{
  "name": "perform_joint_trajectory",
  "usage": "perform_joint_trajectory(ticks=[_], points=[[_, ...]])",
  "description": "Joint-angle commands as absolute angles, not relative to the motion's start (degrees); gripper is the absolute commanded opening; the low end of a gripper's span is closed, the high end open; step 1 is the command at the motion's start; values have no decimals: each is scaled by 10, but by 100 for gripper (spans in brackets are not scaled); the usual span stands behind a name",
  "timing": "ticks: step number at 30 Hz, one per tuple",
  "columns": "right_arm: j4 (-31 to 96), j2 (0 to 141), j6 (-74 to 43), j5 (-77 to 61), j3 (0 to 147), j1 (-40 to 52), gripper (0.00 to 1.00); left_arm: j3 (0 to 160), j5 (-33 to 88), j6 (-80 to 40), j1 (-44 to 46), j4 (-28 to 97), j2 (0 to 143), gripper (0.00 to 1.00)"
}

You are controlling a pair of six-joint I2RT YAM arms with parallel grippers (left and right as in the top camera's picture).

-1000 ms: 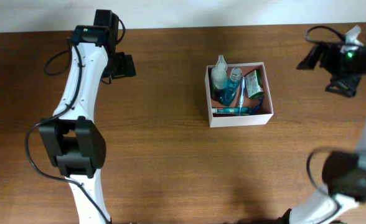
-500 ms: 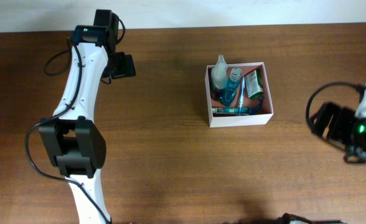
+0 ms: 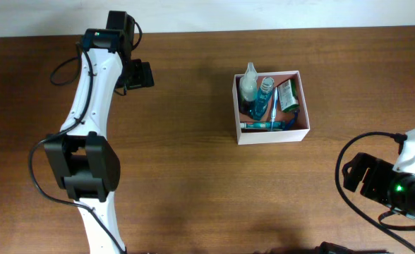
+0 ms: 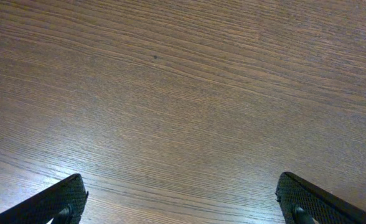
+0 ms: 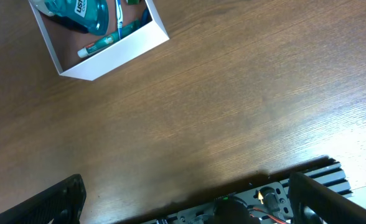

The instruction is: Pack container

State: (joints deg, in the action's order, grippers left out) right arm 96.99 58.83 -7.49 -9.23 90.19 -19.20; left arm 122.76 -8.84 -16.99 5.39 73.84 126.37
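White walls and a pinkish-brown inside on the container [image 3: 271, 135], a teal bottle [image 5: 77, 15], a brown wood-grain table [image 3: 193, 176].

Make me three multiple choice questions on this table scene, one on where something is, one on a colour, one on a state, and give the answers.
1. Where do the toiletries lie?
A. Loose, outside the box
B. Inside the container
C. Between a gripper's fingers

2. What colour are the container's walls?
A. White
B. Black
C. Yellow

3. How does the left gripper stand?
A. Shut on a bottle
B. Shut on the container's wall
C. Open, holding nothing

Answers:
1 B, they all sit within its walls.
2 A, the thin rim shows white against the brown table.
3 C, the left wrist view shows its fingers wide apart over bare wood.
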Motion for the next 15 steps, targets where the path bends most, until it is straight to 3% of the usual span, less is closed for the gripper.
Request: perform_joint_trajectory(ticks=[1,15], points=[[973,598,-71,-85,897,-195,99,1226,-88,-175,52,737,1258,100],[973,647,-60,-42,897,-195,99,1226,-88,-175,52,737,1258,99]])
